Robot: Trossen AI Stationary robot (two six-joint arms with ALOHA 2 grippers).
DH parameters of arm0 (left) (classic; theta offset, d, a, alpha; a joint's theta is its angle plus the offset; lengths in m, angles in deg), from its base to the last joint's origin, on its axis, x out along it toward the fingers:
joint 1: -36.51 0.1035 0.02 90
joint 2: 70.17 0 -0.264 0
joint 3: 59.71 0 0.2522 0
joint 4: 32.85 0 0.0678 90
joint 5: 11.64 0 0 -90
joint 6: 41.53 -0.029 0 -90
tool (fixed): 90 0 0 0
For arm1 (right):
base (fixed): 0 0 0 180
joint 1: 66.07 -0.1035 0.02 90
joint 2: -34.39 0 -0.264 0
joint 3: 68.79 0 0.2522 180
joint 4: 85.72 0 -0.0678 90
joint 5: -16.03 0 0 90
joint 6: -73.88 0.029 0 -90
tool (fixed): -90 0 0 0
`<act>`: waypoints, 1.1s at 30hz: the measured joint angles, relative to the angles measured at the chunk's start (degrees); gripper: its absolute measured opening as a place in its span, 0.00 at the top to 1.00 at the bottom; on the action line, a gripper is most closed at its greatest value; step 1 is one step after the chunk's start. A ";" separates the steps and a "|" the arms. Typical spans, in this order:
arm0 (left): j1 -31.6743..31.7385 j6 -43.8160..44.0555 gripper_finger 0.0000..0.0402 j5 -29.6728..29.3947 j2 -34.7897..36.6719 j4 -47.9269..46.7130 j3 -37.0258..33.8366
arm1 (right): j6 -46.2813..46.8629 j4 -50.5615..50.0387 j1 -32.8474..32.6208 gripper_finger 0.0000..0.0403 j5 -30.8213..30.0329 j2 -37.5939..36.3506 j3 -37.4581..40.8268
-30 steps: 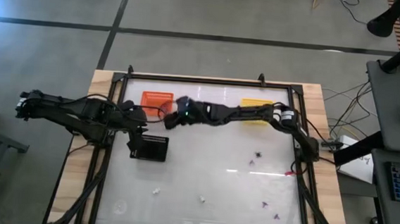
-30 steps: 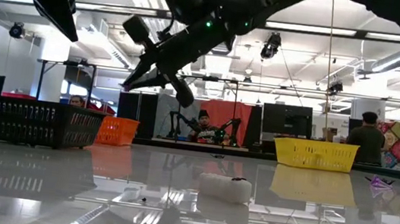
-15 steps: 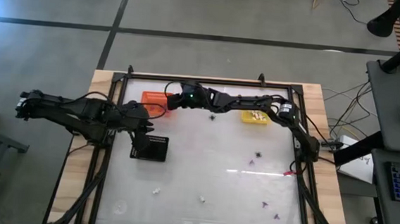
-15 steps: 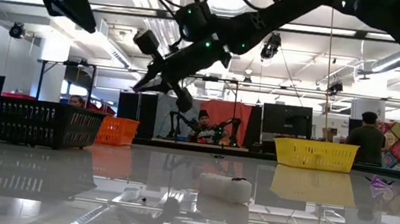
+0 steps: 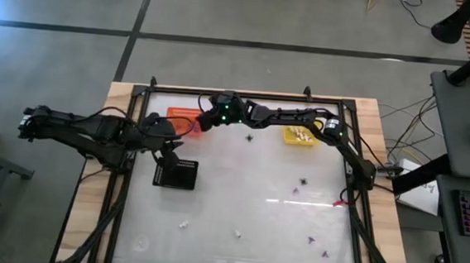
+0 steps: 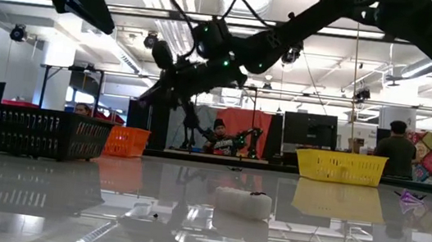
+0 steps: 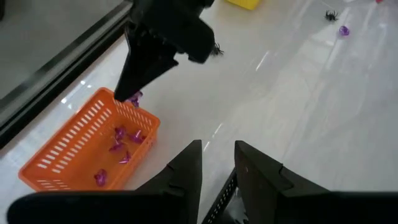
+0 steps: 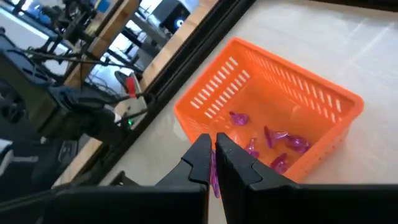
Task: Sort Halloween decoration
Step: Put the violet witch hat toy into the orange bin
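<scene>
Glossy white table [image 5: 246, 215] strewn with purple trinkets [image 5: 323, 255]; right gripper [image 8: 212, 163] pinching one over orange basket [image 8: 273, 106]; left gripper [image 7: 217, 163] parted, empty; workshop behind.

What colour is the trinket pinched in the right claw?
Purple; the trinket shows best in the right wrist view, above the orange basket.

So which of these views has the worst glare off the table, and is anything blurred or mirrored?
High view: a pale washed-out sheen covers the table, so the small trinkets barely show. Low view: the glossy top mirrors the yellow basket and ceiling lights, and the arms are dark silhouettes. Left wrist view: light streaks cross the surface. Right wrist view: the orange basket looks sharp; the room behind is soft.
</scene>
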 joint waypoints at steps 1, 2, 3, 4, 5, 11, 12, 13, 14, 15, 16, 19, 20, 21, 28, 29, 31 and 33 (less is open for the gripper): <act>0.02 0.11 0.81 -0.02 0.00 0.06 0.00 | -0.39 0.47 0.03 0.98 0.68 0.40 0.00; 0.08 0.17 0.81 -0.03 0.00 0.07 0.00 | -0.82 0.56 0.05 0.98 1.33 0.70 0.00; 0.07 0.18 0.81 -0.03 0.00 0.13 0.00 | -1.14 0.77 0.05 0.98 1.52 0.99 -0.01; 0.10 0.20 0.81 -0.05 0.00 0.13 0.00 | -1.32 0.97 0.05 0.98 1.59 1.12 0.00; 0.14 0.20 0.81 -0.05 0.00 0.13 0.00 | -1.84 1.04 0.05 0.98 1.62 1.20 0.00; 0.20 0.22 0.81 -0.10 0.00 0.24 0.00 | -4.68 2.83 0.37 0.98 3.13 1.25 0.00; 0.20 0.32 0.81 -0.10 0.00 0.32 0.00 | -4.68 2.81 0.42 0.98 3.83 1.25 0.00; 0.20 0.40 0.81 -0.10 0.00 0.35 0.00 | -4.78 2.83 0.42 0.98 4.08 1.25 0.00; 0.24 0.42 0.81 -0.10 0.00 0.36 0.00 | -5.06 2.89 0.42 0.98 4.13 1.25 0.00; 0.28 0.42 0.81 -0.11 0.00 0.38 0.00 | -5.10 3.27 0.42 0.98 4.12 1.25 0.00; 0.29 0.42 0.81 -0.21 0.00 0.47 0.00 | -4.64 3.83 0.42 0.98 3.97 1.25 0.00; 0.29 0.44 0.81 -1.51 0.00 0.59 0.00 | -0.55 6.99 0.42 0.98 0.53 1.25 0.00; 0.29 0.44 0.81 -1.54 0.00 0.61 0.00 | 0.33 8.12 0.40 0.98 -0.73 1.25 0.00; 0.29 0.44 0.81 -1.56 0.00 0.59 0.00 | 1.08 9.31 0.40 0.98 -2.08 1.25 0.00; 0.29 0.44 0.81 -1.58 0.00 0.61 0.00 | 3.95 10.46 0.45 0.98 -4.83 1.25 0.00; 0.29 0.44 0.81 -1.58 0.00 0.61 0.00 | 3.95 9.99 0.42 0.98 -4.82 1.25 0.00; 0.29 0.44 0.81 -1.58 0.00 0.61 0.00 | 3.94 9.37 0.29 0.98 -4.81 1.25 0.00; 0.29 0.44 0.81 -1.58 0.00 0.61 0.00 | 3.54 9.24 0.17 0.98 -4.80 1.25 0.00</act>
